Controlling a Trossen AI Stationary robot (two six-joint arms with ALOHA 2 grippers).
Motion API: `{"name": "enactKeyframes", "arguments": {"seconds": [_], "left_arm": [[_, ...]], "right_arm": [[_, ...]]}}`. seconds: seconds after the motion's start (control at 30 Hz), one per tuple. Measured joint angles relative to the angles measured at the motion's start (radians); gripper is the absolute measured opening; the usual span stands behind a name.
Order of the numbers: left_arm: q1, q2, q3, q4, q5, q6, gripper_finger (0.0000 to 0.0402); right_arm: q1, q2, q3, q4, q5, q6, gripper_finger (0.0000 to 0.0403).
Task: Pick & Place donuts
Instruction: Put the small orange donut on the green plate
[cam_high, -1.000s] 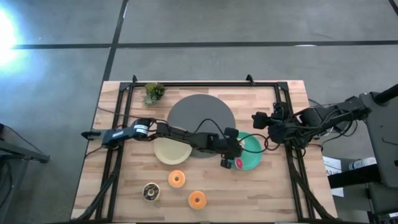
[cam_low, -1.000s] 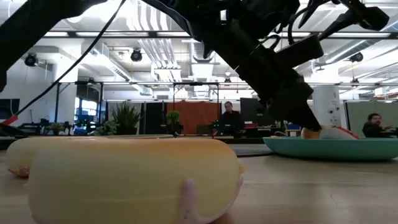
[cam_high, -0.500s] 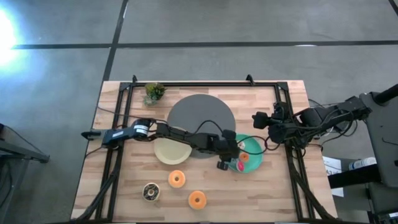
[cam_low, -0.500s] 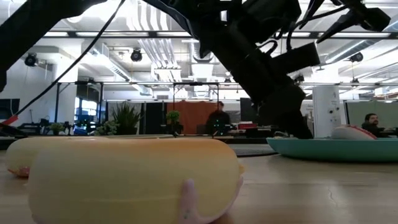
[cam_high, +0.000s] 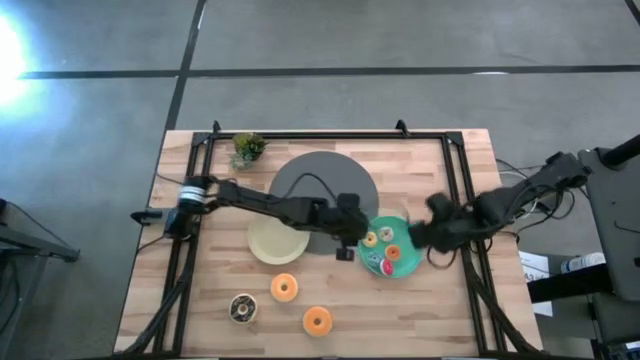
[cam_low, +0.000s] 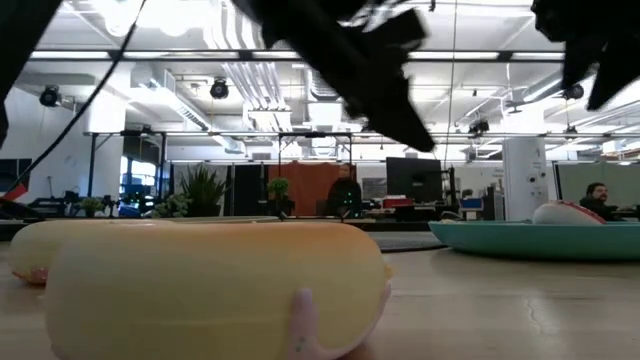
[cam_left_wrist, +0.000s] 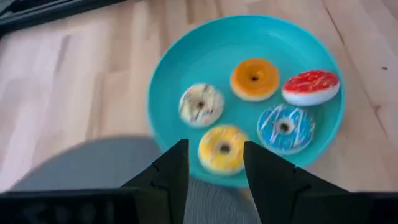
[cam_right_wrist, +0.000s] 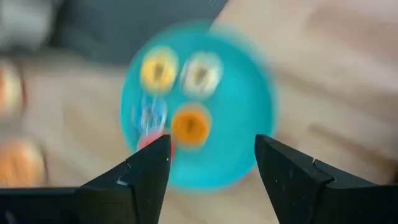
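A: Five donuts sat on the teal plate (cam_left_wrist: 163, 74): a white one (cam_left_wrist: 201, 104), a yellow one (cam_left_wrist: 223, 149), a plain orange one (cam_left_wrist: 254, 78), a red-frosted one (cam_left_wrist: 310, 86) and a blue one (cam_left_wrist: 283, 127). I'd call the job better than half done.

B: And the leftovers? Two orange donuts, one (cam_high: 284, 288) just nearer than the cream plate (cam_high: 262, 244) and one (cam_high: 317, 320) by the near edge, plus a dark brown one (cam_high: 241, 308) to their left. All three lay on the bare worktop (cam_high: 440, 310).

A: The left pincer (cam_left_wrist: 215, 163) hung just left of the teal plate, over the rim of the grey disc (cam_high: 305, 175), fingers parted and nothing between them.

B: The right pincer (cam_right_wrist: 212, 160) hovered at the plate's right side, about half open and empty too.

A: Surface was pale butcher-block wood with a black frame round it and a small potted plant (cam_high: 247, 148) at the far left corner.

B: Beyond it, an open workshop hall: ceiling ducts, screens, green plants, one person (cam_low: 345, 192) standing at a desk, another (cam_low: 599, 198) far right.
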Motion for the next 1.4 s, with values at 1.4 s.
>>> {"name": "enactKeyframes", "arguments": {"seconds": [1.4], "left_arm": [[0.008,-0.402,-0.606,0.317,-0.056,-0.298,0.0122]], "right_arm": [[0.060,0.640,-0.010,0.396,-0.040,-0.938,0.0132]]}}
